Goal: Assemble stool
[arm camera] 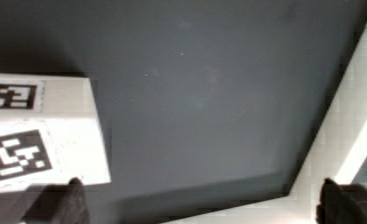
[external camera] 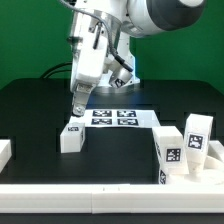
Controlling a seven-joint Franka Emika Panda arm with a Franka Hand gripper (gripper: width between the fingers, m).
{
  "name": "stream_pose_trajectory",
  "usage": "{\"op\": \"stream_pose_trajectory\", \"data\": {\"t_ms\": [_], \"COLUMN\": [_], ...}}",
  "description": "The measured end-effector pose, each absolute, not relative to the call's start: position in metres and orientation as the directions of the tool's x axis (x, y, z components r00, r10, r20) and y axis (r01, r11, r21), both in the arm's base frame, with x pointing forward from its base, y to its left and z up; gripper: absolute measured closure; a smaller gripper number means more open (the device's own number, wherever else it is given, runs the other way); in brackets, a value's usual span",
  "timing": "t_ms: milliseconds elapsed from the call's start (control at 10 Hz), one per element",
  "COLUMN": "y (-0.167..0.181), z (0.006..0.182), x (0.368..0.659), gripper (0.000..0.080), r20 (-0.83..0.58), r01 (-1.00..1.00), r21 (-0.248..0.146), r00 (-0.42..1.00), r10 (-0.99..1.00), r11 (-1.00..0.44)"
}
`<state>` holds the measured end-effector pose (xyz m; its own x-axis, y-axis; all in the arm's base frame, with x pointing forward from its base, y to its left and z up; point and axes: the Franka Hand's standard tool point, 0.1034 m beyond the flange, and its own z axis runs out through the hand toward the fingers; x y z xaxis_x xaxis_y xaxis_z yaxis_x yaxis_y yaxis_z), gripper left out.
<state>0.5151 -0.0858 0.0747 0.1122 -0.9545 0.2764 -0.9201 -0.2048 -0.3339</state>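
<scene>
The stool shows as white tagged parts, two legs already set in the seat. One stubby leg (external camera: pixel 70 138) lies on its side on the black table towards the exterior view's left. My gripper (external camera: pixel 78 103) hangs just above and behind it, open and holding nothing. In the wrist view that leg (arm camera: pixel 38 130) lies off to one side of my gripper (arm camera: pixel 201 205), outside the gap, and dark table and part of the white rail show between the two fingertips (arm camera: pixel 55 205). The other two legs (external camera: pixel 168 155) (external camera: pixel 196 136) stand upright at the exterior view's right. The seat disc shows there too.
The marker board (external camera: pixel 113 117) lies flat behind the left leg, under the arm. A white raised rail (external camera: pixel 100 190) borders the table's front, with a white block (external camera: pixel 5 150) at the left edge. A white strip (arm camera: pixel 349 130) runs near one fingertip in the wrist view.
</scene>
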Motion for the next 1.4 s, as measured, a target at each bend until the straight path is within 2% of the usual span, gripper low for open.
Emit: {"op": "stream_pose_trajectory", "data": {"t_ms": [100, 400, 600, 700, 900, 1200, 1400], "y": [-0.083, -0.067, -0.061, -0.061, -0.062, -0.05, -0.055], "z": [0.071, 0.071, 0.082, 0.082, 0.081, 0.076, 0.076], "x": [0.517, 0.528, 0.534, 0.536, 0.536, 0.536, 0.535], "gripper": [0.0151, 0.0151, 0.0151, 0.0151, 0.0151, 0.0151, 0.0151], "r20": [0.304, 0.307, 0.336, 0.349, 0.357, 0.326, 0.337], "r01": [-0.882, -0.656, -0.596, -0.533, -0.463, -0.097, -0.104], "r21": [-0.276, -0.163, -0.152, -0.12, -0.086, 0.043, 0.051], "r00": [0.297, 0.676, 0.719, 0.767, 0.812, 0.942, 0.938], "r10": [-0.905, -0.669, -0.609, -0.538, -0.461, -0.078, -0.081], "r11": [-0.382, -0.737, -0.788, -0.838, -0.882, -0.994, -0.993]}}
